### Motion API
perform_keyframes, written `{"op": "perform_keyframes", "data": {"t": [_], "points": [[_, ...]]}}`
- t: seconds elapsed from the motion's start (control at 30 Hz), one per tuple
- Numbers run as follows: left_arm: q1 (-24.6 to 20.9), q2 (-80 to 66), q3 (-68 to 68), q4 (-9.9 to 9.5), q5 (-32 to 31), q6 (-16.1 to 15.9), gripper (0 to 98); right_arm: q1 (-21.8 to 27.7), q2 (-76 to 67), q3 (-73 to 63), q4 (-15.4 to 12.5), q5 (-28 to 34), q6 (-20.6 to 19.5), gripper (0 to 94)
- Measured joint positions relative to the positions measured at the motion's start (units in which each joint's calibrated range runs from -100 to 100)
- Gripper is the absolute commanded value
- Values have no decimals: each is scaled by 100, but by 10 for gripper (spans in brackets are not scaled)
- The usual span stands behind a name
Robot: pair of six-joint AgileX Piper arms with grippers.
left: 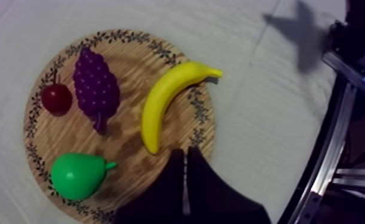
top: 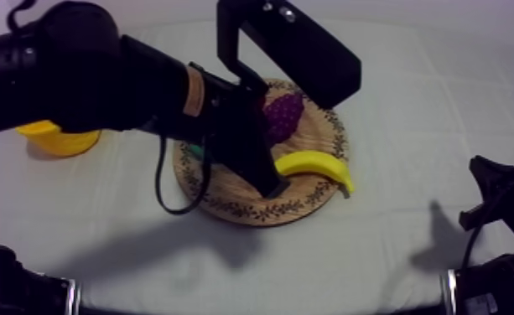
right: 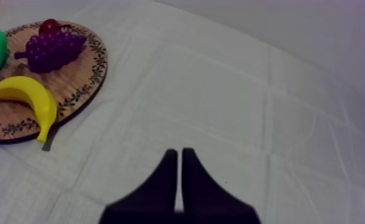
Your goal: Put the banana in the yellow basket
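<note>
Grey-white cloth [top: 394,243]: banana [left: 161,101] on wooden board [left: 131,65], tip past rim, beside grapes [left: 95,86]. Left gripper [left: 185,156] clenched empty, high above board, near banana's end. Right gripper [right: 179,156] clenched empty, well apart. Yellow basket [top: 59,138] beyond left arm.

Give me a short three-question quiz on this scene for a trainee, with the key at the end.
1. True or false: the banana lies in the yellow basket.
2. What lies between the banana and the small red fruit on the wooden board? A. the yellow basket B. the bunch of grapes C. nothing
3. Fill in: the left gripper, over the board beside the banana, is ___ (open or shut).
Key: 1 false; 2 B; 3 shut.
</note>
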Motion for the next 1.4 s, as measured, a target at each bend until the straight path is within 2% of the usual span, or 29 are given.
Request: {"op": "perform_keyframes", "data": {"t": [0.37,0.53,0.73,0.87,1.13,1.27,1.4], "points": [[-130,447,63,-98,2,6,86,0,0,0,0,0,6,5],[-168,386,283,-111,-204,38,340,0,0,0,0,0,-2,5],[-106,331,454,-308,-367,285,504,0,0,0,0,0,-2,5],[-62,366,309,-349,-201,318,515,0,0,0,0,0,-2,5],[-64,571,284,-334,-301,278,503,0,0,0,0,0,-2,5],[-118,777,135,-194,-272,159,495,0,0,0,0,0,-2,5],[-242,1149,-121,25,-124,-54,488,0,0,0,0,0,-2,5]]}}
